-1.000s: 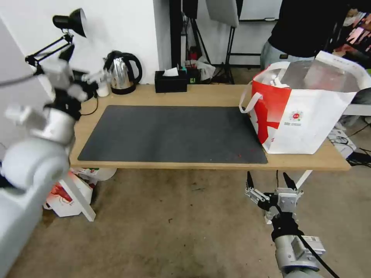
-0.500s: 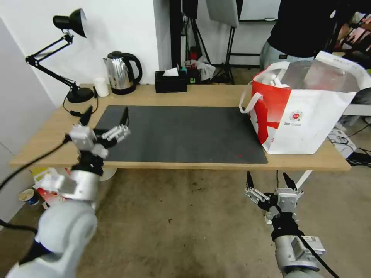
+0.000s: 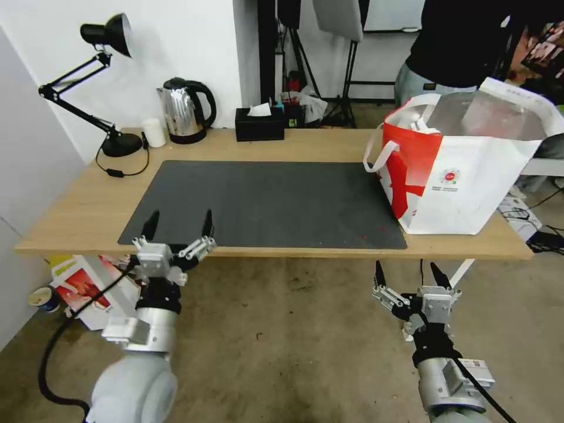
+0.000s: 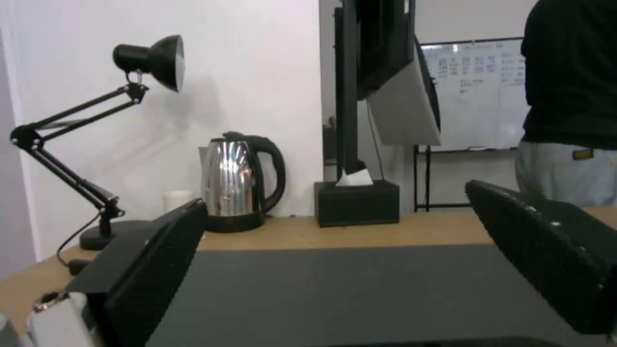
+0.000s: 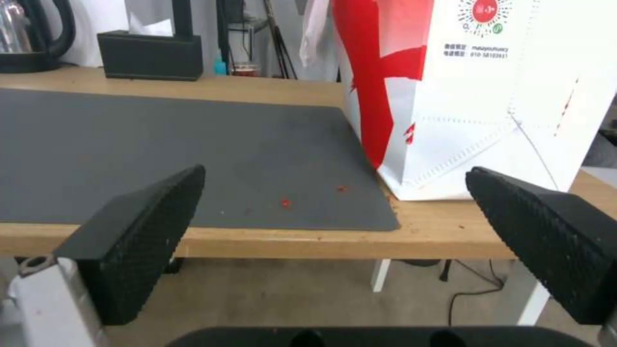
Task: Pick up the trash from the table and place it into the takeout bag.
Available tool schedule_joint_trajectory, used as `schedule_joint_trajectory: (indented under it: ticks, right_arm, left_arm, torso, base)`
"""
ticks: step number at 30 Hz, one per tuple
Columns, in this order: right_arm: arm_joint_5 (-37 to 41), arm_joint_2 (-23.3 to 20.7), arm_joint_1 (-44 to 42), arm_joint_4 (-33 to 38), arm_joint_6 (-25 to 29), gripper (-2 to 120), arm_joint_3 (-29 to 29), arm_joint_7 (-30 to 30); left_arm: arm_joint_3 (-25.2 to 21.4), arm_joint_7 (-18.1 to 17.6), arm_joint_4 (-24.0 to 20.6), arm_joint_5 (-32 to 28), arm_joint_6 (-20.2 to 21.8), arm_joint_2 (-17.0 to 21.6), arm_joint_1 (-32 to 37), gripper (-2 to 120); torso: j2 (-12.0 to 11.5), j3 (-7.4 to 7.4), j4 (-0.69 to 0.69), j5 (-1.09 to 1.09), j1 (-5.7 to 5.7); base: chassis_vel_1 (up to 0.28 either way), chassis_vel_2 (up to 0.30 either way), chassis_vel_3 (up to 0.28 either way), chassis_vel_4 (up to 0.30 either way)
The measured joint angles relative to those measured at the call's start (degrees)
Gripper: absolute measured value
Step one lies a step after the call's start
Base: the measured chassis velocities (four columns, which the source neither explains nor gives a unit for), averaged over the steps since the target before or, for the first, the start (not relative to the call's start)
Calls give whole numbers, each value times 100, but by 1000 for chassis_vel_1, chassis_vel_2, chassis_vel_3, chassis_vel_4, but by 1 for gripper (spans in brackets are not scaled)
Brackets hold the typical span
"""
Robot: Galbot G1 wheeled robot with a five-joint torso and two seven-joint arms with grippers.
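By table's near edge: both grippers, left gripper (image 3: 178,225), right gripper (image 3: 407,274), fingers spread, empty; takeout bag (image 3: 464,170) well apart.

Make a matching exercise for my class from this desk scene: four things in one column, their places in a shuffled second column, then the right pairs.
Things:
1. takeout bag
2. desk lamp
3. tissue box
4. left gripper

Places:
A. table's far left corner
B. by the table's near edge, open
C. table's right end
D. far edge, right of the kettle

Pairs: 1-C, 2-A, 3-D, 4-B
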Motion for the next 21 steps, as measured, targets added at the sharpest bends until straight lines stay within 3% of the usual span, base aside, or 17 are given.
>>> schedule_joint_trajectory:
  ticks: [21]
  right_arm:
    - [0, 0, 1, 0, 0, 100, 0, 0]
  left_arm:
    - [160, -120, 397, 339, -48, -224, 572, 100]
  torso:
    - [0, 0, 0, 0, 0]
  base:
    - [0, 0, 0, 0]
